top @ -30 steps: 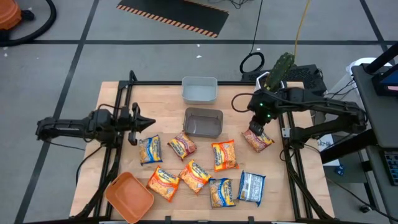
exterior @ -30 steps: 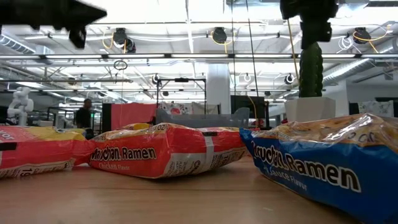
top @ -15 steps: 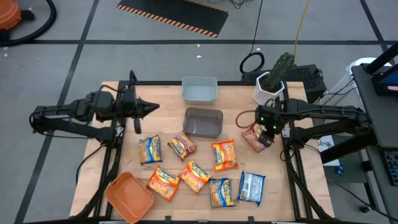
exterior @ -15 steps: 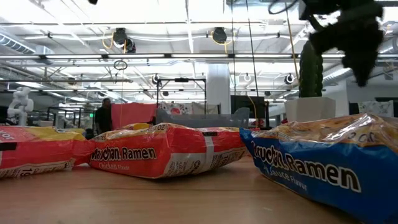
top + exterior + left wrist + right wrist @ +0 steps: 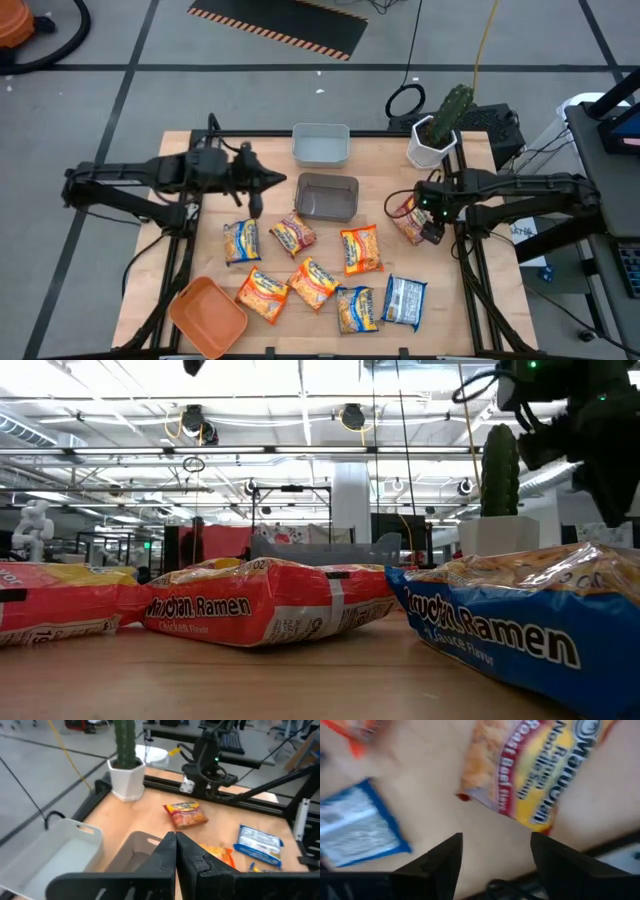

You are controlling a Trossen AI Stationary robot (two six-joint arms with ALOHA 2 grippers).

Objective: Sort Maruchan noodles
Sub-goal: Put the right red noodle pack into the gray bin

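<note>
Spread wide on the right gripper [image 5: 492, 865], above the reddish noodle packet [image 5: 410, 222] near the table's [image 5: 180, 150] right edge; pressed together on the left gripper [image 5: 277, 181], near the grey bin [image 5: 327, 196]. Risk: could push the packet off the edge if lowered off-centre.
</note>
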